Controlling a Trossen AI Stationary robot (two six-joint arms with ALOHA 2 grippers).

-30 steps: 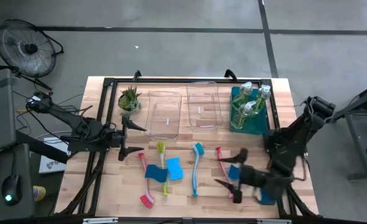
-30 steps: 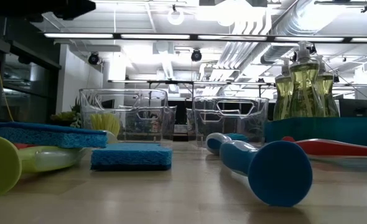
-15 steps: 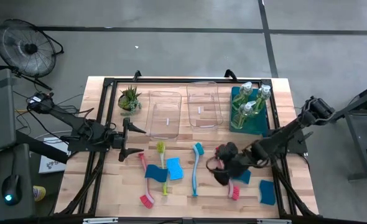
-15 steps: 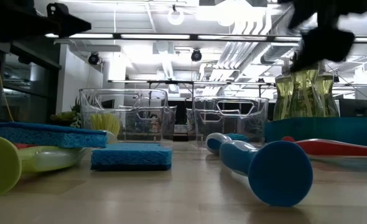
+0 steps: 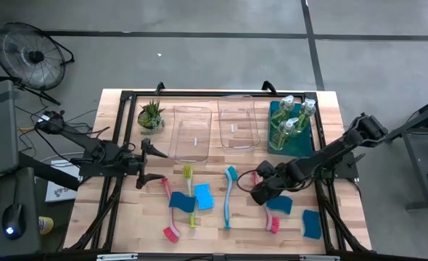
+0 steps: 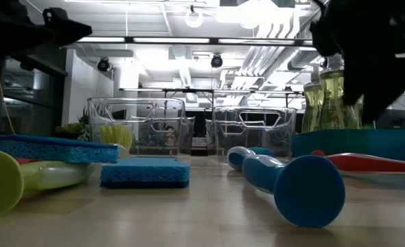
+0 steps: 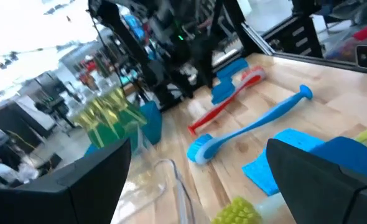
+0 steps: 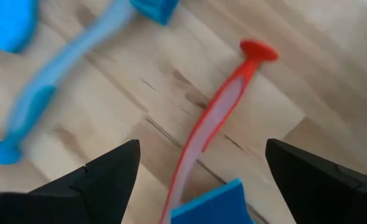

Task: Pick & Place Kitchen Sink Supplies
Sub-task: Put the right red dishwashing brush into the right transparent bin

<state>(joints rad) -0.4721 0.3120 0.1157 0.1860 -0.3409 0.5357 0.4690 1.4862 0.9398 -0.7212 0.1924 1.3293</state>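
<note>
Two red brushes [image 5: 169, 210] [image 5: 266, 206], a yellow-green brush [image 5: 188, 196] and a teal brush [image 5: 230, 196] lie flat on the wood table. Blue sponges [image 5: 203, 196] [image 5: 279, 205] [image 5: 310, 223] lie among them, and one sponge [image 5: 181, 203] lies across brush handles. Soap bottles [image 5: 292, 116] stand in the teal bin [image 5: 301, 145]. My right gripper [image 8: 199, 180] hangs open above the right red brush's handle [image 8: 208, 124], pointing steeply down, touching nothing. My left gripper [image 5: 147, 163] is open and level over the table's left part, with nothing between its fingers.
Two clear bins [image 5: 192, 133] [image 5: 237, 122] stand at the far middle. A small potted plant [image 5: 151, 114] sits to their left. A dark frame [image 5: 127, 98] runs along the table's far edge and sides. Bare wood lies between the brushes and the near edge.
My right gripper has swung a little toward the far edge. It has sunk and tipped from near level to pointing steeply down over the right red brush, staying open. The sponge it covered now shows. My left gripper has sunk a little.
</note>
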